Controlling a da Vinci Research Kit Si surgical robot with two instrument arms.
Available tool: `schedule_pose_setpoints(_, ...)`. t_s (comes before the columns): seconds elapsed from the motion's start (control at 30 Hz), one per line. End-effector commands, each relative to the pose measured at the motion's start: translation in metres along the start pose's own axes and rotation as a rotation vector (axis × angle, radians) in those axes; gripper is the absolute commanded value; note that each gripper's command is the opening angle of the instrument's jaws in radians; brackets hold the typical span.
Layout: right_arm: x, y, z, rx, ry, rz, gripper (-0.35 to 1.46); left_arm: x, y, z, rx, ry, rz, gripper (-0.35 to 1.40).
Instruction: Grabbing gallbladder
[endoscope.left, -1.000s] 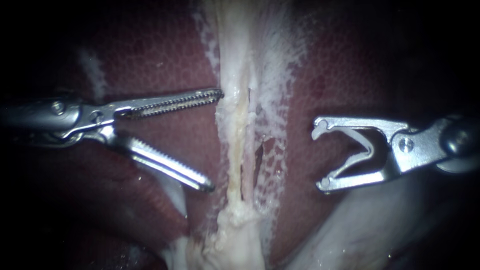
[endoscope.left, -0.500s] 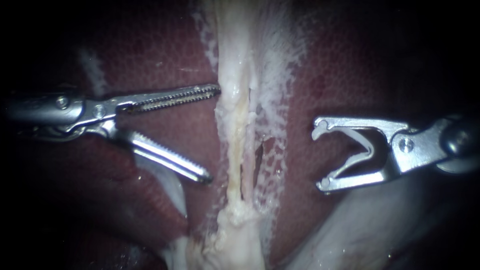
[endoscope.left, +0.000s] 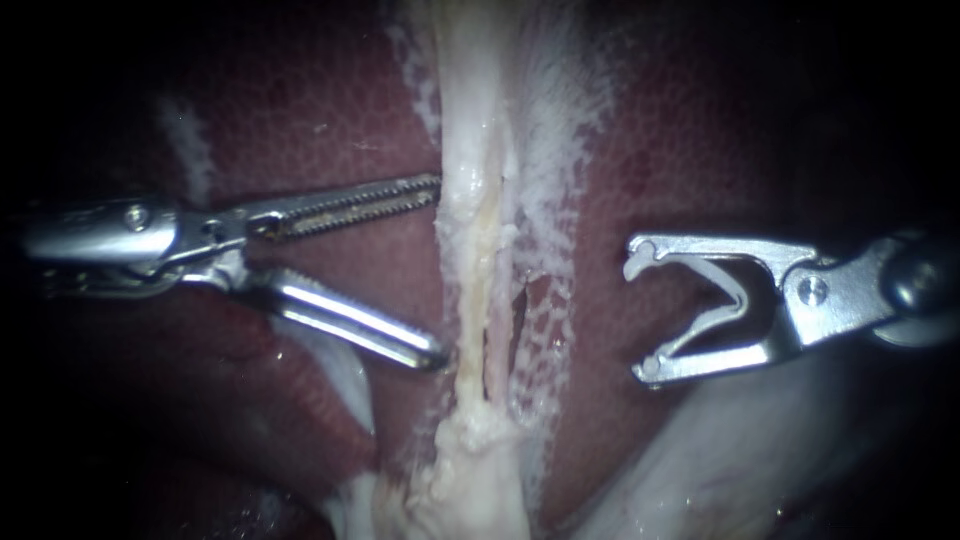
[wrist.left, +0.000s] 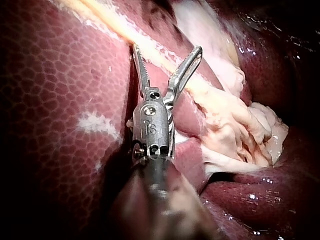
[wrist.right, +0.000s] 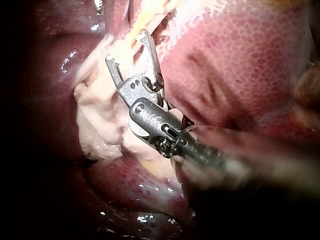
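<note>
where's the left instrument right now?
Endoscope view: the left instrument enters from the left over the liver, open, its tips at the left edge of the pale central tissue strand; the right instrument sits apart across the strand.

Endoscope: close to the liver (endoscope.left: 640, 150), facing the pale strip (endoscope.left: 470, 230) head-on; left instrument (endoscope.left: 438, 270) enters from one side, right instrument (endoscope.left: 637, 318) from the other.
Left wrist: close behind its own instrument, looking along the shaft to the strip.
Right wrist: likewise, from the opposite side.
Shared: strip and liver, all three.
</note>
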Motion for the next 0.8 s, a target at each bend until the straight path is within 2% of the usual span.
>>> schedule_pose_setpoints(0.03, 0.0000, 0.0000, 0.0000, 0.000, 0.000, 0.000, 0.60, 0.0000, 0.0001, 0.0000, -0.001, 0.000, -0.004, 0.89)
schedule_pose_setpoints(0.23, 0.0000, 0.0000, 0.0000, 0.000, 0.000, 0.000, 0.60, 0.0001, 0.0005, 0.0005, 0.001, 0.011, -0.033, 0.81)
schedule_pose_setpoints(0.6, 0.0000, 0.0000, 0.0001, 0.000, 0.000, 0.000, 0.60, 0.0015, 0.0028, 0.0003, -0.080, 0.041, -0.107, 0.46)
schedule_pose_setpoints(0.7, 0.0000, 0.0000, 0.0001, -0.001, 0.000, 0.000, 0.60, 0.0017, 0.0030, 0.0002, -0.094, 0.048, -0.128, 0.29)
schedule_pose_setpoints(0.77, 0.0000, 0.0000, 0.0001, -0.001, 0.000, 0.000, 0.60, 0.0017, 0.0030, 0.0000, -0.104, 0.056, -0.143, 0.09)
schedule_pose_setpoints(0.8, 0.0000, 0.0000, 0.0001, -0.001, 0.000, 0.000, 0.60, 0.0017, 0.0030, -0.0001, -0.107, 0.058, -0.150, -0.10)
